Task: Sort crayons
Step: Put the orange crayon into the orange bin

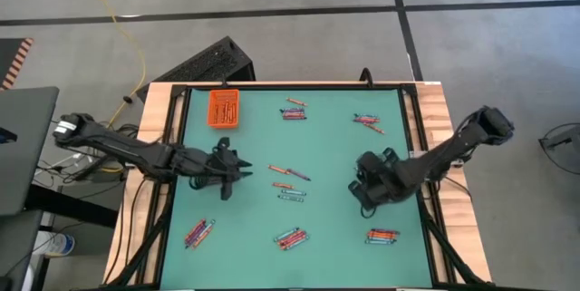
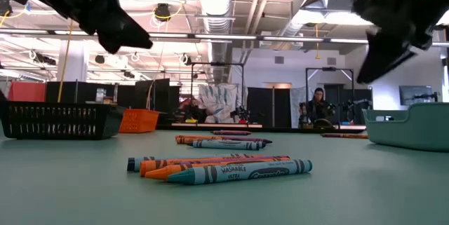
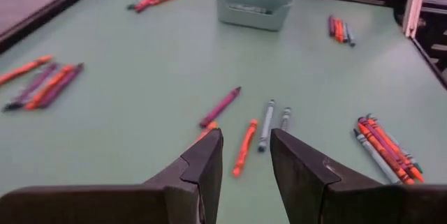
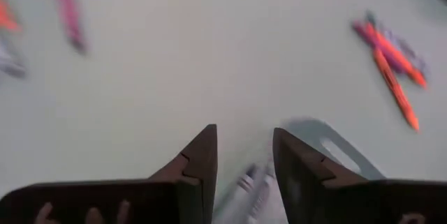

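Crayons lie in small clusters on the green mat (image 1: 254, 146): orange, purple and blue-grey sticks (image 3: 245, 146) just ahead of my left gripper (image 3: 246, 158), which hovers open over the mat at centre left (image 1: 237, 179) with nothing between its fingers. More crayons lie flat near the front (image 2: 224, 170). My right gripper (image 4: 244, 155) is open above the mat at centre right (image 1: 364, 191), over a pale teal tray (image 3: 253, 4). A blurred pale crayon-like thing (image 4: 248, 185) shows below its gap; I cannot tell whether it touches the fingers.
An orange tray (image 1: 224, 108) stands at the far left of the mat. Crayon clusters lie at the far side (image 1: 293, 110), far right (image 1: 367, 121), near left (image 1: 198, 232), near middle (image 1: 290, 237) and near right (image 1: 382, 236). A black basket (image 2: 56, 120) sits on the mat at the left, nearer than the orange tray.
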Available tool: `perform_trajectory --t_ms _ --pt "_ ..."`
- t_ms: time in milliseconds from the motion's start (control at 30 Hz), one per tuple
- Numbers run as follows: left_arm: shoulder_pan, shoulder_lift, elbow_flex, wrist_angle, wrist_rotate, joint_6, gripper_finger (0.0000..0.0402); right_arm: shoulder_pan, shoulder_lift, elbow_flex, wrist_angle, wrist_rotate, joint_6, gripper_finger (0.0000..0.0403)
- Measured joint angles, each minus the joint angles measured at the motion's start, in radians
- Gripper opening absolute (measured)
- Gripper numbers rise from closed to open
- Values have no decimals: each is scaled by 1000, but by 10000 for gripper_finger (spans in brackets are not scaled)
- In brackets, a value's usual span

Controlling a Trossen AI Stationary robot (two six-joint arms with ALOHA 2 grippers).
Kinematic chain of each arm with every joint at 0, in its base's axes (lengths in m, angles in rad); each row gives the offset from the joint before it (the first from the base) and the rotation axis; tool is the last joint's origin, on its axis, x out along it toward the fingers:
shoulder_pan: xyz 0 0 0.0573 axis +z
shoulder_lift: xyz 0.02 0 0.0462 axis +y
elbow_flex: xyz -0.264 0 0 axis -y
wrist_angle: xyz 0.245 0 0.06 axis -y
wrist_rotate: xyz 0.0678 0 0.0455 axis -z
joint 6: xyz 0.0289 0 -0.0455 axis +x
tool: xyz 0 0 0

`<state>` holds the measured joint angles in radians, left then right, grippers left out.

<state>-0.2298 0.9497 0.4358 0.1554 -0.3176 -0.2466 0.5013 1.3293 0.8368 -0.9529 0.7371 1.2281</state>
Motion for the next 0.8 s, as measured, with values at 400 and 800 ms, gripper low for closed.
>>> perform_trajectory --t_ms 400,800 --pt "14 472 6 483 -34 188 109 114 0 0 337 211 -361 132" --pt "89 734 137 478 99 316 109 114 0 0 407 204 -451 132"
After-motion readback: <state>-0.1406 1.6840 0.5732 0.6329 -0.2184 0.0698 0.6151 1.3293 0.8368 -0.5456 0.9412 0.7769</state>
